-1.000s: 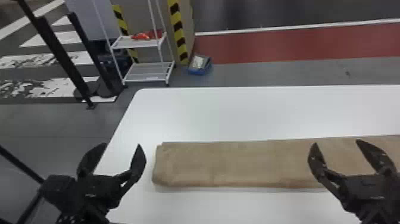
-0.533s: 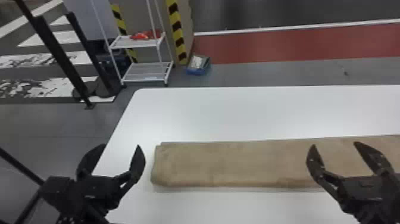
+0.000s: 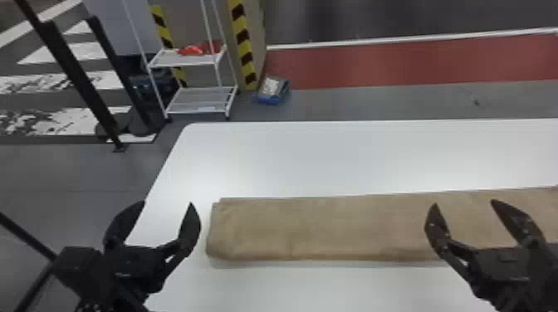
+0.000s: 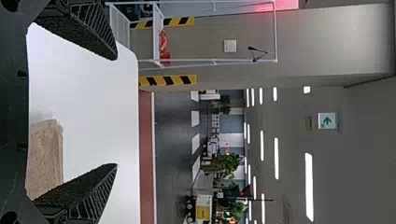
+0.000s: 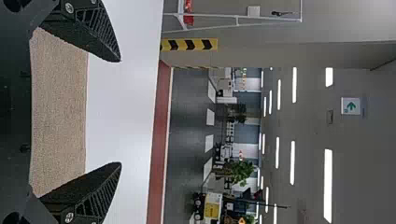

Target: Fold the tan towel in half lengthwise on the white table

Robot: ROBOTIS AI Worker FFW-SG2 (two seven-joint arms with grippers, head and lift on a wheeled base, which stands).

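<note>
1. Tan towel [image 3: 332, 228]: long, flat strip on white bench [image 3: 332, 159].
2. Left gripper [image 3: 167, 203]: fingers spread, near towel's left end.
3. Right gripper [image 3: 463, 202]: fingers spread, seen against towel in head view.

A white rack [image 3: 203, 60] stands on the grey floor [image 3: 74, 170], a red item [image 3: 191, 50] on its upper shelf; just beside it sits a blue container [image 3: 270, 100] holding something pale, perhaps a plastic bag; black-and-yellow tape [image 3: 243, 45] runs up behind. The left wrist view shows a green-and-white sign [image 4: 326, 121], ceiling lights [image 4: 309, 186] and leafy plants [image 4: 228, 164].
</note>
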